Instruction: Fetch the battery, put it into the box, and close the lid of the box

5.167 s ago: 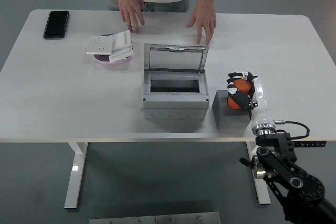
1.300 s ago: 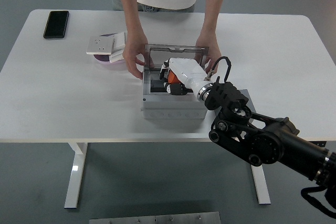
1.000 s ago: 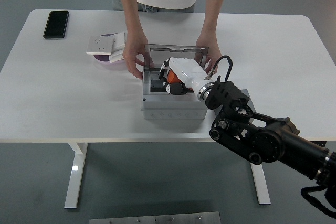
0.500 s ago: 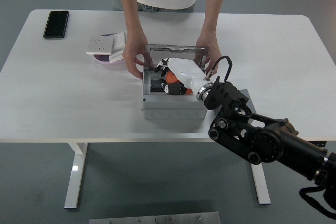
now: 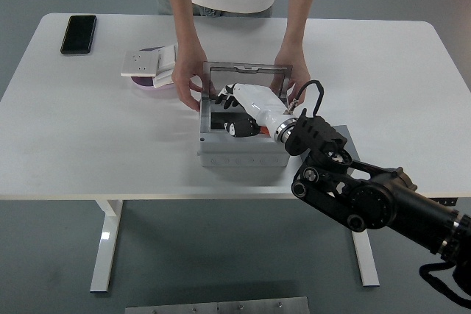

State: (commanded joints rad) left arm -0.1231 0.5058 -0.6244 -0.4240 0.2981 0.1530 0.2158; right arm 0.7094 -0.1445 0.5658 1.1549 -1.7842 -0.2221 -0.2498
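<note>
right hand (image 5: 234, 110) sat over the open box (image 5: 243, 145), fingers spread, gripping nothing. battery partly visible under the hand, judged dropped inside. person's hands (image 5: 187, 79) steadied the box. placing looked done; next: withdraw, swing lid (image 5: 246, 79) shut.

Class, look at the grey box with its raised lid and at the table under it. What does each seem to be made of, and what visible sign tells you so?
Box: likely moulded plastic, matte pale grey, with rounded corners and small front knock-out marks. Its lid: a grey frame around a clear, probably plastic pane, since the table top shows through. Table: smooth white top, perhaps laminate, with a faint sheen; material uncertain.
</note>
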